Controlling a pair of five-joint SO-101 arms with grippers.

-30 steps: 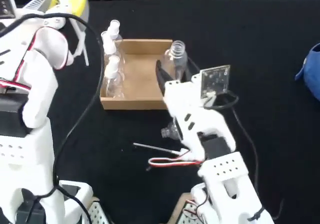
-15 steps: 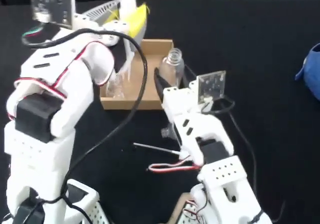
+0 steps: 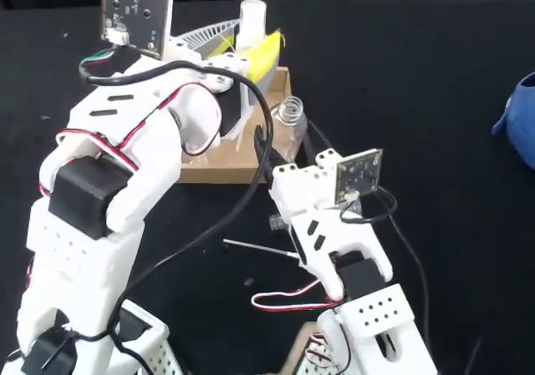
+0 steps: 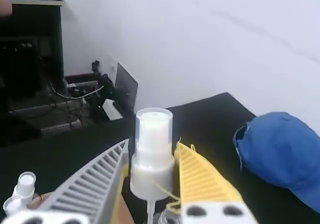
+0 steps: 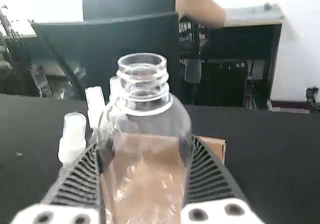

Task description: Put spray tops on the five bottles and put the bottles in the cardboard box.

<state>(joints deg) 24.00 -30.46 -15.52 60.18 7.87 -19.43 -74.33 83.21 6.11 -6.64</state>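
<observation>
Gripping a spray top [image 4: 152, 134], left hand [image 4: 152, 151] hovers above bottle [image 5: 142, 109] clamped in right hand [image 5: 145, 145] (box [image 3: 219, 164] behind).

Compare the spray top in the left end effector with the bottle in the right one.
The spray top is opaque white; the bottle is clear. The spray top is slim, a thin tube hanging below; the bottle is wide, its threaded neck open. The spray top sits higher than the bottle, not yet on it. Both are clamped, in the left end effector and right end effector.
</observation>
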